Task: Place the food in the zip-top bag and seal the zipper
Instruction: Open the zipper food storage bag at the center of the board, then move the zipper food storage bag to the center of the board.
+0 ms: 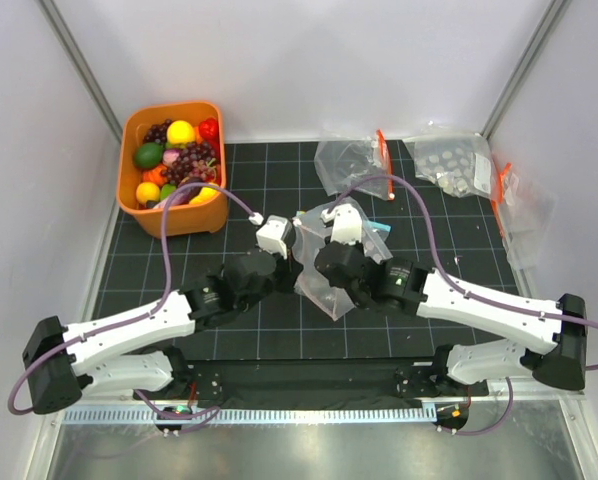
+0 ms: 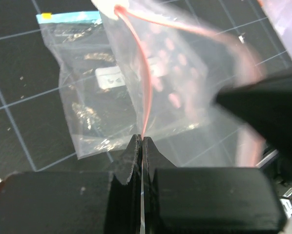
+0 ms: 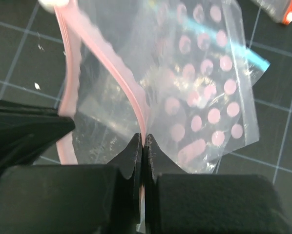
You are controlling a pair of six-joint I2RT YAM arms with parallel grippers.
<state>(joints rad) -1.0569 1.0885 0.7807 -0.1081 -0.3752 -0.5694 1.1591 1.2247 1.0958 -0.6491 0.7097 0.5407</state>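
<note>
Opening the mouth wide is the job now: small glossy toy fruit & veg (image 1: 179,150) sit upper left in the orange plastic tub (image 1: 184,222), none bagged yet. Centre frame, left fingers (image 2: 137,146) and right fingers (image 3: 138,146) each pinch shut on the pink-red zip strip (image 2: 145,83) of the crinkly clear zip-top bag (image 1: 329,295). Pull lips apart gently, w/o twisting.

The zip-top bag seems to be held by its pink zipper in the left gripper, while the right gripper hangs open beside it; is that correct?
Not quite: the right gripper is not open but shut on the zipper too, as the right wrist view shows. The left gripper does hold the zip-top bag by that zipper.
</note>
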